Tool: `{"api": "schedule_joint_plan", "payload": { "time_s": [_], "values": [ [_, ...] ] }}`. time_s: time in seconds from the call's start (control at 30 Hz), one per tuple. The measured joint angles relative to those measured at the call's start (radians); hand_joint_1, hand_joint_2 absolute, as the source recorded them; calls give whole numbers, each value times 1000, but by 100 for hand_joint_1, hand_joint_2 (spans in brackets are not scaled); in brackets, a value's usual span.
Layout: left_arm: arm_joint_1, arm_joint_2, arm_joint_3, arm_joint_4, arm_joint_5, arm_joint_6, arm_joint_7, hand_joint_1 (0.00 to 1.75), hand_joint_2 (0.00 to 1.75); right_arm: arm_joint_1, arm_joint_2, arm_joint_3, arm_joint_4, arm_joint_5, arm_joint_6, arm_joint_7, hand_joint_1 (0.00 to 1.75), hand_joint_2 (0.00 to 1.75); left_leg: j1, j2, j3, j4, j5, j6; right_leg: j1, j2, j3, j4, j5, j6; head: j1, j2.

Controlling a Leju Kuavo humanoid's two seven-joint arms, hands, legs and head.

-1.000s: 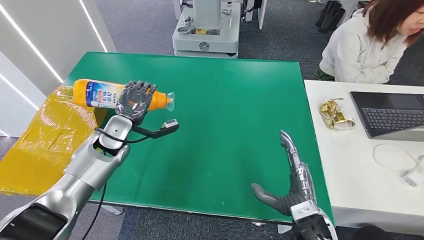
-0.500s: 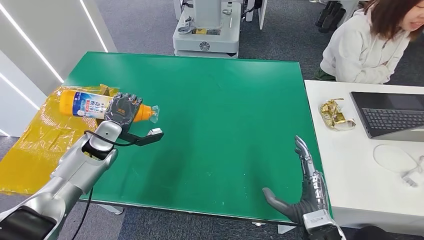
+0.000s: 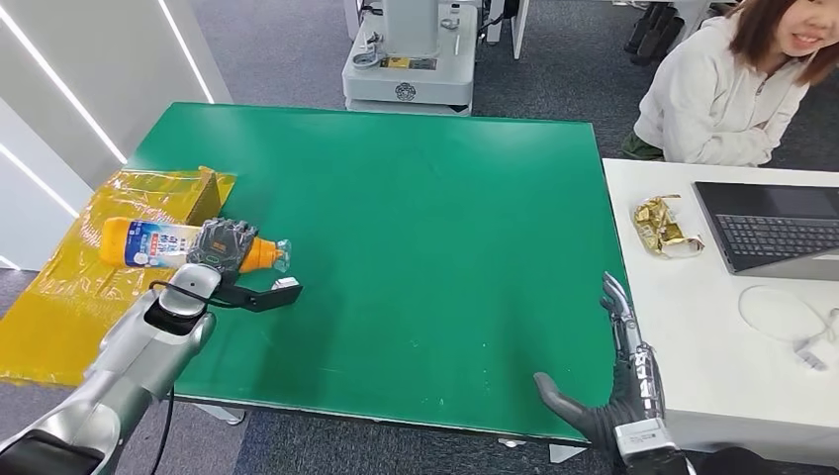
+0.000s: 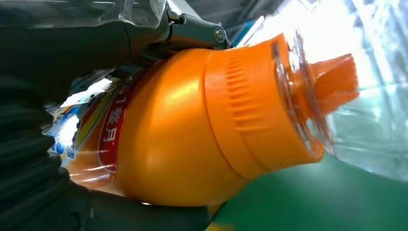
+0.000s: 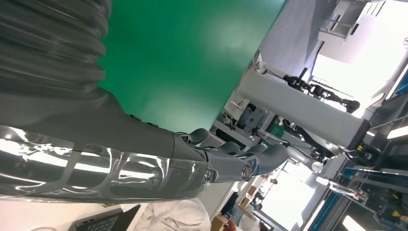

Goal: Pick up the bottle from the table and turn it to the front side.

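Observation:
An orange bottle (image 3: 148, 242) with a blue and white label and a clear cap lies on its side in my left hand (image 3: 224, 244), which grips it around the shoulder over the left end of the green table (image 3: 425, 218). Up close, the left wrist view has the bottle (image 4: 192, 130) with its orange neck and clear cap against my dark fingers (image 4: 57, 43). My right hand (image 3: 618, 381) hangs at the table's near right corner, fingers straight and spread, holding nothing; in the right wrist view this hand (image 5: 144, 149) reaches over the green top.
A yellow plastic sheet (image 3: 89, 287) lies on the table's left end under the bottle. To the right stands a white desk (image 3: 712, 336) with a laptop (image 3: 777, 228), a gold wrapper (image 3: 663, 226) and a white cable. A person in white (image 3: 727, 89) sits behind it. A grey machine (image 3: 411, 54) stands beyond the table.
My left hand has carried the bottle toward the near left, from over the table to its left end above the yellow sheet. My right hand has drawn back toward the near right corner.

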Motion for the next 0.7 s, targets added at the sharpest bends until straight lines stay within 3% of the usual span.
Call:
{"api": "schedule_joint_plan", "payload": {
  "time_s": [0.3,0.57,0.6,0.7],
  "values": [
    [12,7,28,103,0,-8,47,175,175,-16,0,2,16,-11,-1,3,0,175,0,0,0,-1,0,0,0,-1,1,0,0,0,0,0],
    [-17,-10,50,219,-1,58,-1,175,175,-58,-1,29,44,-15,-6,11,0,175,0,0,5,-1,0,0,0,0,5,0,0,0,0,0],
    [-22,-12,52,232,-1,64,-7,165,175,-60,-1,31,46,-15,-6,12,0,175,0,0,5,-1,0,0,0,0,5,0,0,0,0,0],
    [-36,-16,56,263,-1,79,-19,34,175,-64,-1,38,51,-15,-10,13,0,175,0,0,6,-2,0,-1,0,0,5,0,0,0,0,0]
  ]
}}
